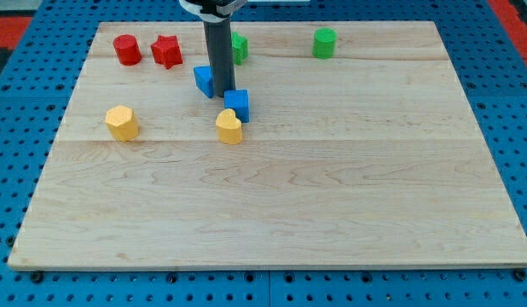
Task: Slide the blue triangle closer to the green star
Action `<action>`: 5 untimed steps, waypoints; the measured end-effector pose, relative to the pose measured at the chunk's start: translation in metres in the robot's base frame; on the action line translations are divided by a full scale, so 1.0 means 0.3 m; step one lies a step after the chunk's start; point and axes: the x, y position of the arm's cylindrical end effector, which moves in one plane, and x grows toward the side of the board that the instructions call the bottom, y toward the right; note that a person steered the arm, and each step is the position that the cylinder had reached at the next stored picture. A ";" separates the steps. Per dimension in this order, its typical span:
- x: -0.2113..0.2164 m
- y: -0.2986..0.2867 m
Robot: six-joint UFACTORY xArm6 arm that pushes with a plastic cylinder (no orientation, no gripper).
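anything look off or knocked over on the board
Nothing stands out. All eight blocks sit flat on the wooden board, none tipped or off the edge. My tip rests between the two blue blocks.

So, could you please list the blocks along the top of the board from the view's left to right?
Red cylinder → red star → green block, partly hidden behind my rod, shape unclear → green cylinder.

Blue cube point(237, 104) and yellow block point(229, 126) crowd blue triangle's point(204, 80) lower-right side.
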 end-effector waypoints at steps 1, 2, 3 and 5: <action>0.004 -0.177; 0.002 -0.301; -0.014 -0.352; -0.101 -0.220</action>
